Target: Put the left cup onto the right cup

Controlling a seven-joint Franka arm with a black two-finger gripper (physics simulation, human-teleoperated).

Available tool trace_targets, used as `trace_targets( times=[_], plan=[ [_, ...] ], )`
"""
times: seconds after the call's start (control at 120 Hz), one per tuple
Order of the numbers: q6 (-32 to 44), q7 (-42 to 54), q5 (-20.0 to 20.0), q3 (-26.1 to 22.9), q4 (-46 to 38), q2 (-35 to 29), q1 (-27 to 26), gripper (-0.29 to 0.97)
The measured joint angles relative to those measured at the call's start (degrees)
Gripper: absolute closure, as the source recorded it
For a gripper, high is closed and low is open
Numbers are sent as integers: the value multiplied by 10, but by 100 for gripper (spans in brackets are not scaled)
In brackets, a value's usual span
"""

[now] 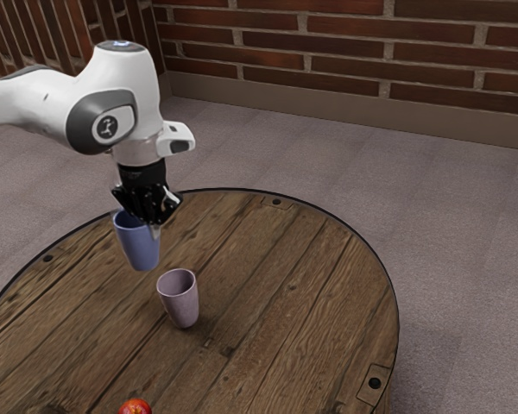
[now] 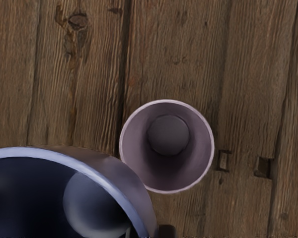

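The white arm [image 1: 60,99] is reaching in from the upper left of the exterior view, and the black gripper [image 1: 149,216] is pinching the rim of the blue cup [image 1: 138,248], fingers clamped on its wall. That blue cup is hanging left of centre in the frame, looking clear of the boards and leaning a little. Just below it and toward the exterior view's right, the mauve cup [image 1: 179,298] is standing upright, mouth open, on the round wooden table [image 1: 311,293]. The two are sitting very close, seemingly with a sliver of space between them. From the wrist view, the blue cup [image 2: 64,198] is looming large right under the hand, its rim overlapping the edge of the mauve cup [image 2: 166,146] beyond it, planks [image 2: 64,74] running beneath. A red apple [image 1: 135,406] is peeking in at the bottom edge of the exterior frame.
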Motion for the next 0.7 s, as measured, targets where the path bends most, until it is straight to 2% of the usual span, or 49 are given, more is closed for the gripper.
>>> trace_targets(
  times=[0.208, 0.7],
  plan=[
    [7, -49, -21, -27, -6, 18, -2, 79],
    [61, -105, -18, -28, 15, 84, 16, 79]
  ],
)
